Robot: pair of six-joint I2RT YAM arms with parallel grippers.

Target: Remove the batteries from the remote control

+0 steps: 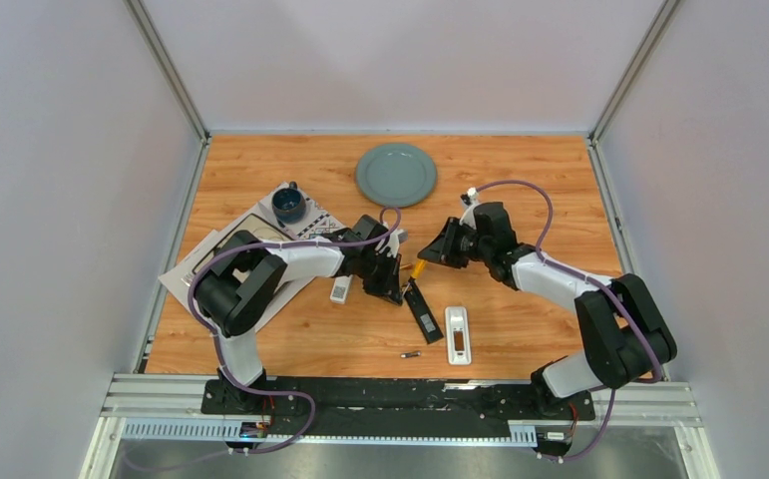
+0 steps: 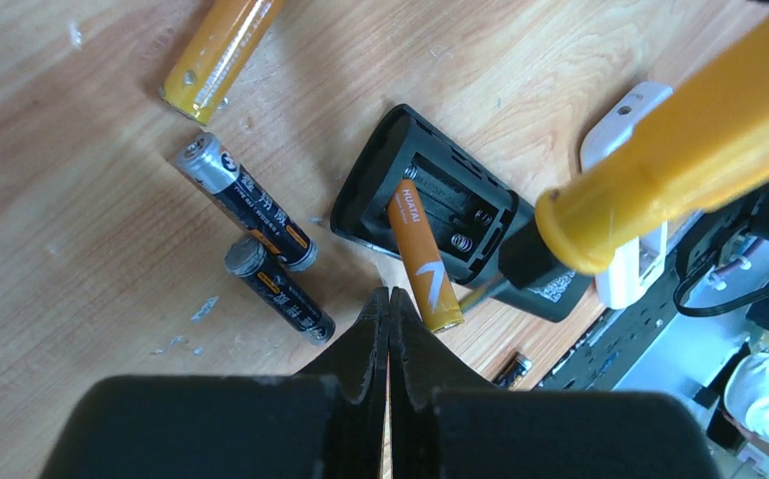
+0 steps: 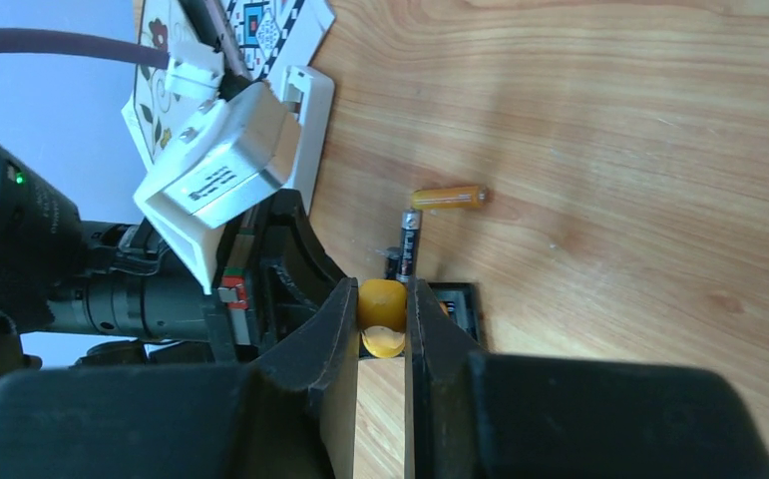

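- Black plastic remote control [image 2: 385,175]: lies back-up on the light wooden surface [image 1: 520,200] between the two arms, with its battery bay uncovered.
- Orange cylindrical battery [image 2: 422,254]: one end sits in the bay and the other juts out over the remote's rim. The slot beside it shows bare springs.
- Two dark batteries with silver caps [image 2: 247,205]: lie side by side on the surface just beside the remote, clear of the bay.
- Second orange battery [image 2: 218,55]: lies on the surface beyond the dark pair.
- Small dark battery [image 1: 410,354]: lies alone on the surface near the arm bases, close to the white remote.
- Yellow-handled screwdriver [image 2: 679,130]: its metal shaft end is just past the remote's rim, beside the jutting battery's free end.
- Right gripper [image 3: 382,294]: fingers [image 3: 335,329] are clamped on the yellow handle.
- Left gripper [image 2: 390,299]: fingers pressed together with nothing between them. They hang just above the surface by the free end of the jutting battery; contact cannot be told.
- White slim remote [image 1: 458,334]: lies on the surface just beside the black one.
- Farther off: a grey-green round plate [image 1: 396,174] at the far side, a dark blue cup [image 1: 288,204] on printed paper sheets [image 1: 200,269] to the left.
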